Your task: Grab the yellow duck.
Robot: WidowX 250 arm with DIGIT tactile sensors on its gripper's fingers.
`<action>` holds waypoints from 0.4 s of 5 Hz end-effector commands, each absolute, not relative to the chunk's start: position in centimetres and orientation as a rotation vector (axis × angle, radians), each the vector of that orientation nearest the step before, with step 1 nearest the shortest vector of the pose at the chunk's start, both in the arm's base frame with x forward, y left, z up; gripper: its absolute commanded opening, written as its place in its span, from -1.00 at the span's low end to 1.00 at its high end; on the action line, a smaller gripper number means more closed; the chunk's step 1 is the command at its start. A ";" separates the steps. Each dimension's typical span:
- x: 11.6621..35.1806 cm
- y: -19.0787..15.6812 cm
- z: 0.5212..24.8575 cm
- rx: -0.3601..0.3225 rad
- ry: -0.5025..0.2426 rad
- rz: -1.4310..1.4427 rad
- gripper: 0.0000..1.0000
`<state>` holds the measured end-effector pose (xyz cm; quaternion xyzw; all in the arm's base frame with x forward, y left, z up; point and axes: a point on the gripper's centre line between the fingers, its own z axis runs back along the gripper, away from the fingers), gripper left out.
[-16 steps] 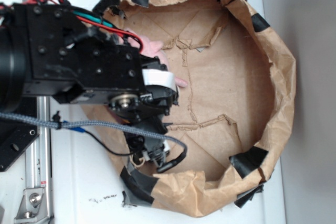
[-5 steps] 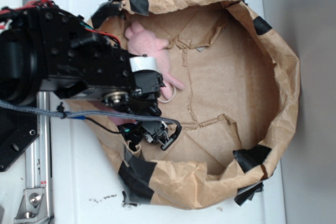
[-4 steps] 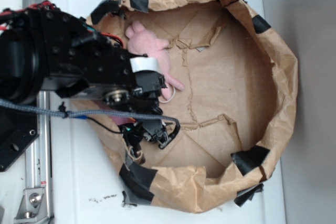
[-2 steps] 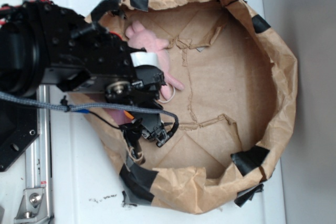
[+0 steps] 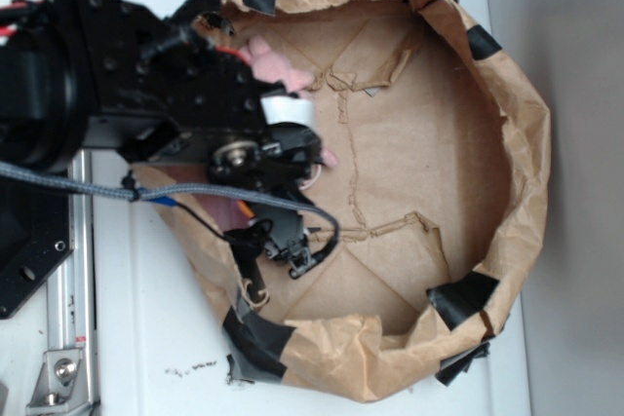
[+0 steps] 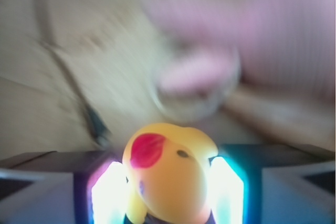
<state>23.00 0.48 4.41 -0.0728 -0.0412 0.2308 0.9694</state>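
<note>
Gripping the yellow duck (image 6: 167, 174) in wrist view, hand (image 6: 168, 192) clenched, duck hidden in exterior view

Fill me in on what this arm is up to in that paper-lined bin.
The WidowX arm is reaching into the left side of the brown paper bin. In the wrist view, the gripper is closed on the yellow duck, which sits between its two fingers with the red-orange beak facing the camera. The pink plush toy lies beside the arm near the bin's upper left wall. The duck itself is hidden under the arm in the exterior view.
</note>
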 end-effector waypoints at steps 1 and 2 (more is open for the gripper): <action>28.5 0.2 11.8 -0.057 -0.233 0.110 -1.00; 29.3 -0.2 12.6 0.025 -0.212 -0.072 -1.00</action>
